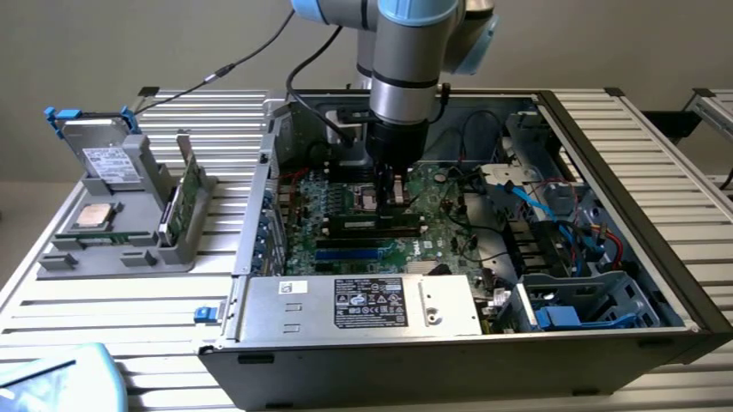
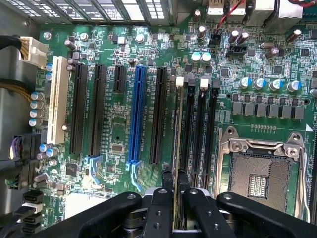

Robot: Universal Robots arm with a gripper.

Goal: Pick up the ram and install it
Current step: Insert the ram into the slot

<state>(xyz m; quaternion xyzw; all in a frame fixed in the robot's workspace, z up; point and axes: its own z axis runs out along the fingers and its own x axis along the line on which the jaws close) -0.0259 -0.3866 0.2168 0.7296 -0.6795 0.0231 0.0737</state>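
Observation:
The ram is a thin dark stick seen edge-on, running along the first of the black memory slots on the green motherboard. My gripper is shut on it, one black finger pressed on each face. In the exterior view the gripper points straight down inside the open computer case, and the ram hangs level under it, right at the slots. I cannot tell whether its lower edge is seated in the slot or just above it.
An empty processor socket lies beside the memory slots, and a blue card slot on the other side. The power supply fills the case's front left. Blue cables hang at the exterior view's right. A grey holder outside carries a green card.

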